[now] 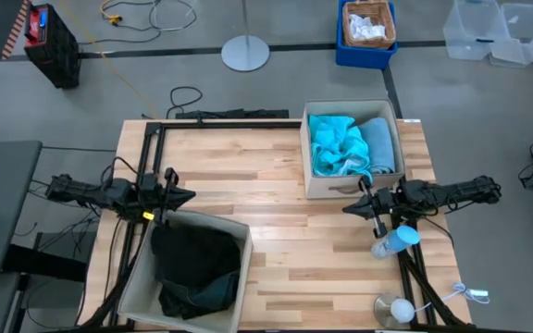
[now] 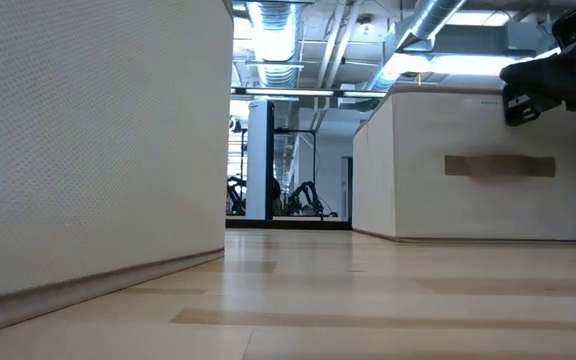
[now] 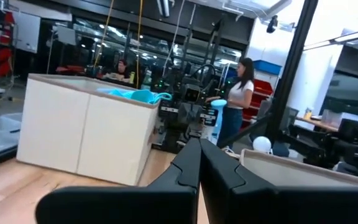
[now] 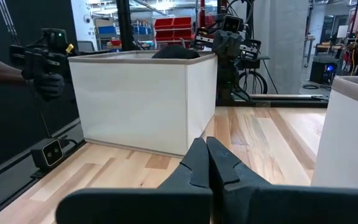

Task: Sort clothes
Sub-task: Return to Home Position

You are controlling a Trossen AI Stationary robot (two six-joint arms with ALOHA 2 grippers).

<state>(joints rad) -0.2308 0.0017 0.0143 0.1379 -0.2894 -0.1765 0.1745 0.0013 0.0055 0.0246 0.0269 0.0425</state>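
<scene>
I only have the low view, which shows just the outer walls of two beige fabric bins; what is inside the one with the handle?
Observer: A bright turquoise garment and a folded pale dusty-blue garment lie side by side in that beige fabric bin.
Operator: And the nearer bin?
Observer: The nearer beige fabric bin holds a black garment and a dark green garment.
Operator: Are the grippers empty?
Observer: The left gripper and right gripper are both shut on nothing.
</scene>
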